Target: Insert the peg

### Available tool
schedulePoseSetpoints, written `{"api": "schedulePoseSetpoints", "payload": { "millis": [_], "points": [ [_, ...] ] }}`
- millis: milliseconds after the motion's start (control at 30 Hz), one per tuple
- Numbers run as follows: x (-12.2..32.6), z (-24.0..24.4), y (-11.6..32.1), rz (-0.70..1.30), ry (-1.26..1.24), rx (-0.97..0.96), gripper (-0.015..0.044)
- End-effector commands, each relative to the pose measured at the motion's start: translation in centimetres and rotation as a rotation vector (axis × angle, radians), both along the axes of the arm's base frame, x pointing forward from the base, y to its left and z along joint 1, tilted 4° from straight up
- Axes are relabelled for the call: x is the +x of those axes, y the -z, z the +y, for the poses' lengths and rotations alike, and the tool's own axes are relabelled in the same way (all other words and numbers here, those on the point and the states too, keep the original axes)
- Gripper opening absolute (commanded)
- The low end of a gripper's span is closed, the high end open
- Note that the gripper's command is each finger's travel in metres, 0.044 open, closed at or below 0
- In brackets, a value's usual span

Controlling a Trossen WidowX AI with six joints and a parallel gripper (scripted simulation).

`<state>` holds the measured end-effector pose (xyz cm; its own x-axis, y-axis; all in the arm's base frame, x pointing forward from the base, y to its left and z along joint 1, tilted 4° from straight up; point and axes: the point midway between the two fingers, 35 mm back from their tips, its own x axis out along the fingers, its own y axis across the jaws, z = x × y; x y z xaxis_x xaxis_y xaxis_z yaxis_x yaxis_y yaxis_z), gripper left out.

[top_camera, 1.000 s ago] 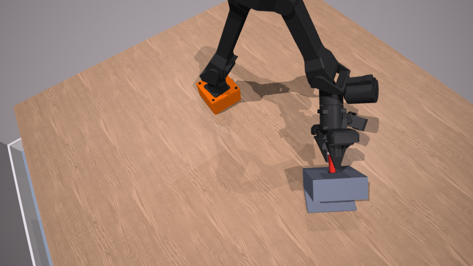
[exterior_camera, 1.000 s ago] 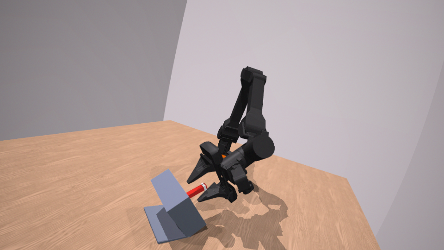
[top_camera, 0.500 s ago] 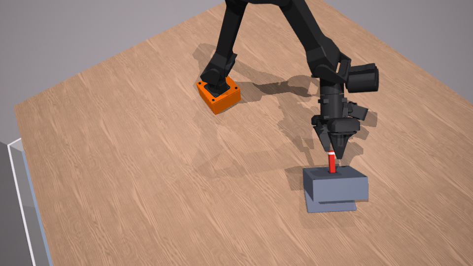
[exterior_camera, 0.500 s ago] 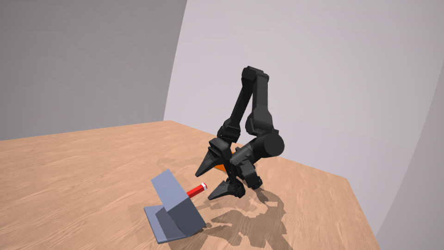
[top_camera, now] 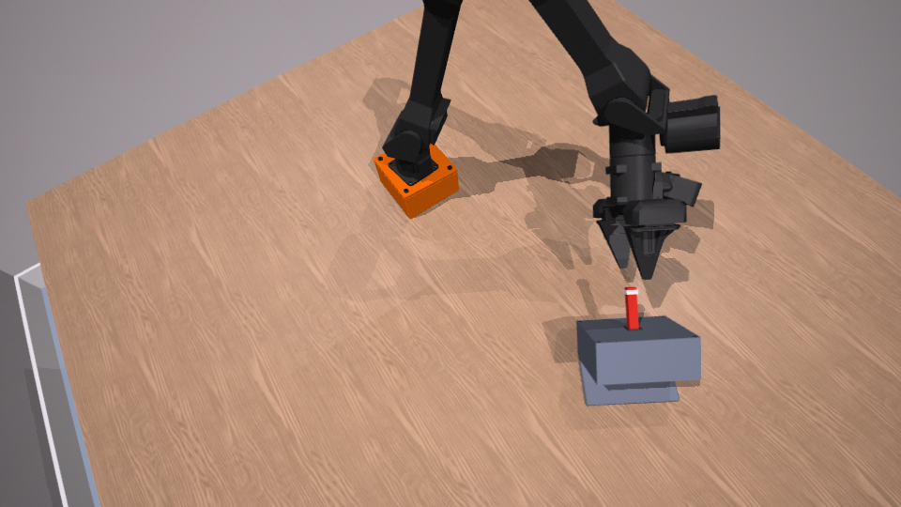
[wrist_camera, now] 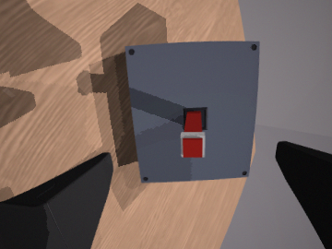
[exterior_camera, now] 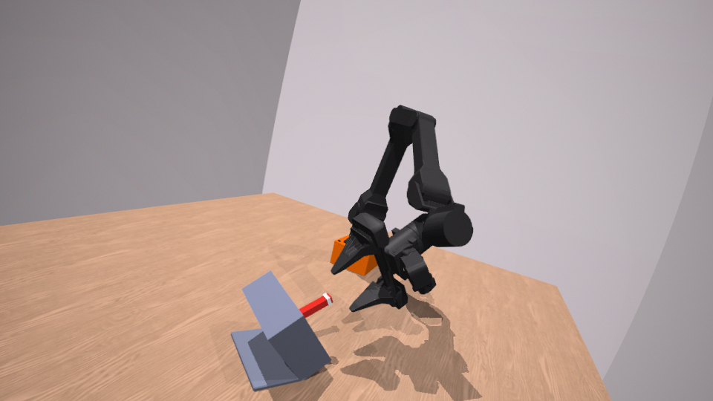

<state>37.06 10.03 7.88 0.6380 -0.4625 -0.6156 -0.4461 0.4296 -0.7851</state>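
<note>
The red square peg (top_camera: 632, 312) (exterior_camera: 313, 305) (wrist_camera: 193, 122) with a white band near its top stands in the square hole (wrist_camera: 203, 112) of the blue-grey sloped panel (top_camera: 649, 361) (exterior_camera: 285, 311) (wrist_camera: 221, 69). Much of the peg sticks out of the face; its lower end is hidden in the hole. A dark gap shows at the hole's far edge and right side in the wrist view. My gripper (top_camera: 635, 273) (exterior_camera: 342, 291) (wrist_camera: 196, 156) is wide open and empty. Its fingertips are back from the peg's top, touching neither peg nor panel.
The orange base block (top_camera: 435, 192) (exterior_camera: 362, 265) carries the arm behind the gripper. The panel's flat foot (top_camera: 630, 395) (exterior_camera: 247, 362) rests on the wooden table (top_camera: 251, 314) (exterior_camera: 149, 298). Table edges show at the sides.
</note>
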Motion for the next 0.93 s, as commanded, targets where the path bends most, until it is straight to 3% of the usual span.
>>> {"api": "schedulePoseSetpoints", "payload": {
  "millis": [0,900],
  "points": [
    [-0.5,0.4,-0.8,-0.011,0.005,0.003,0.044],
    [-3.1,2.4,-2.5,-0.012,0.0,0.001,0.044]
  ]
}}
